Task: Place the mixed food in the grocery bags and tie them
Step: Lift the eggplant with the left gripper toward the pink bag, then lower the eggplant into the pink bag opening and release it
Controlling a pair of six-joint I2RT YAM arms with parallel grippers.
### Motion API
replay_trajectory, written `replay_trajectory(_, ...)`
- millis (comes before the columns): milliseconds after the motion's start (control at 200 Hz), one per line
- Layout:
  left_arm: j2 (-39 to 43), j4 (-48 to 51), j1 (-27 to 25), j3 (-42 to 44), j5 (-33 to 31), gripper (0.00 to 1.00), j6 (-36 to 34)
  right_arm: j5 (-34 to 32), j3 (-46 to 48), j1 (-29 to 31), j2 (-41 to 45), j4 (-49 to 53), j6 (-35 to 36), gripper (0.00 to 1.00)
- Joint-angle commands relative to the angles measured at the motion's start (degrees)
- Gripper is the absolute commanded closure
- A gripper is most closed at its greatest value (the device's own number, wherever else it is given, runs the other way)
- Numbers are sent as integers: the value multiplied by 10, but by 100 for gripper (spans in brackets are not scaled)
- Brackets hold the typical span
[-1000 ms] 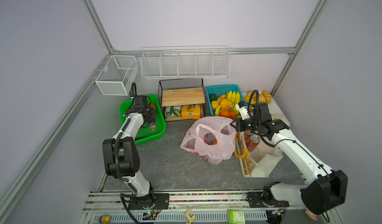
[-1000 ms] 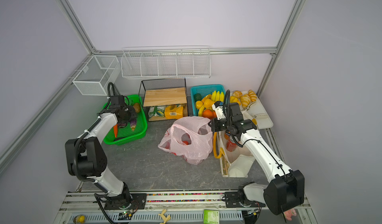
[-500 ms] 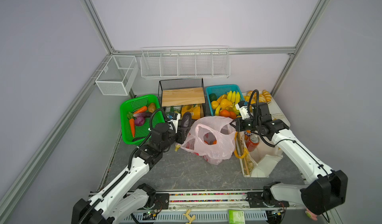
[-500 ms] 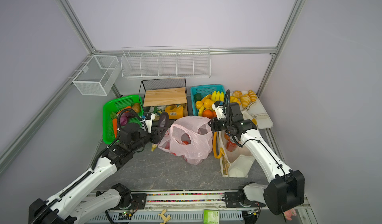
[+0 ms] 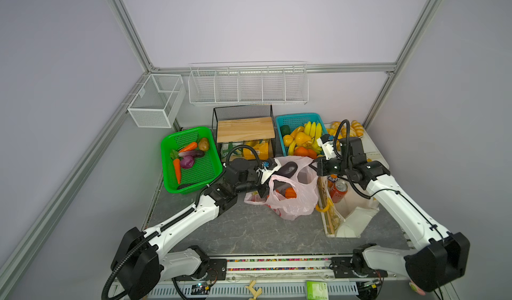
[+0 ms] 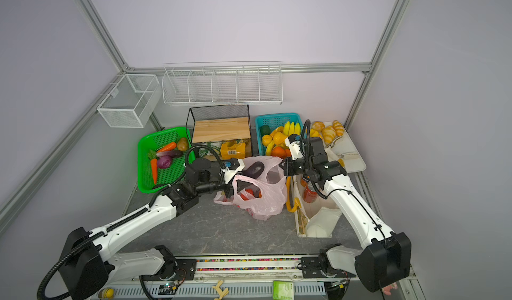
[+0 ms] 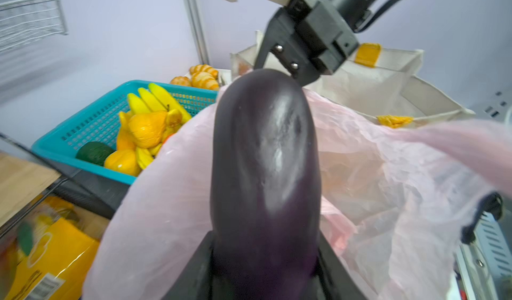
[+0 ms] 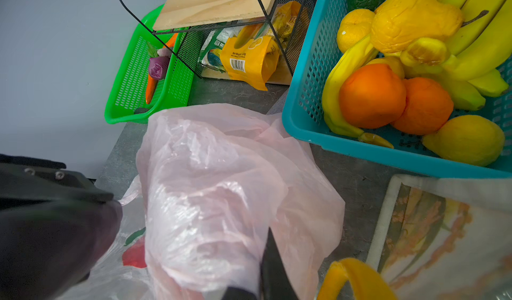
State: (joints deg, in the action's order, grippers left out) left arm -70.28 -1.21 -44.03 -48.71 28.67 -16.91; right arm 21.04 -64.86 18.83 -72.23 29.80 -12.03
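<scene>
Purple eggplant (image 7: pixel 266 160), glossy, rigid and probably light but slippery, was clamped at one end by the left fingers (image 7: pixel 194 269) over the mouth of the pink bag (image 5: pixel 299 204); the right fingers (image 7: pixel 279 54) were closed on its limp, thin rim.

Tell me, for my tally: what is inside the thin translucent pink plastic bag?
In the pink plastic bag, an orange round toy vegetable and something red show. Crumpled film hides anything deeper. The dark purple eggplant is above the mouth, not inside.
</scene>
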Motion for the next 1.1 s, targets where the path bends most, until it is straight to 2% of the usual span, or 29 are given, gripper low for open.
replay_trajectory(0,-13,71,-16,-25,43,79,-92,10,-4,1,6,5,-8,92)
replay_trajectory(225,-68,201,-43,-84,28,78,-160,22,-10,1,11,-3,-27,92)
replay_trajectory(410,-130,254,-54,-131,-5,76,-183,49,0,3,13,-26,-48,92)
replay_trajectory(550,-171,268,-58,-166,-57,74,-185,46,4,5,16,-25,-48,92)
replay_trajectory(690,-191,224,-58,-167,-87,67,-161,37,6,5,19,-22,-45,92)
replay_trajectory(740,-195,211,-59,-164,-82,61,-154,33,6,4,19,-21,-44,92)
replay_trajectory(820,-202,200,-60,-159,-80,59,-149,31,7,4,17,-21,-42,92)
replay_trajectory(980,-206,204,-59,-156,-82,46,-151,22,6,5,12,-18,-35,92)
replay_trajectory(1095,-187,189,-59,-145,-56,36,-148,10,7,4,9,-14,-28,92)
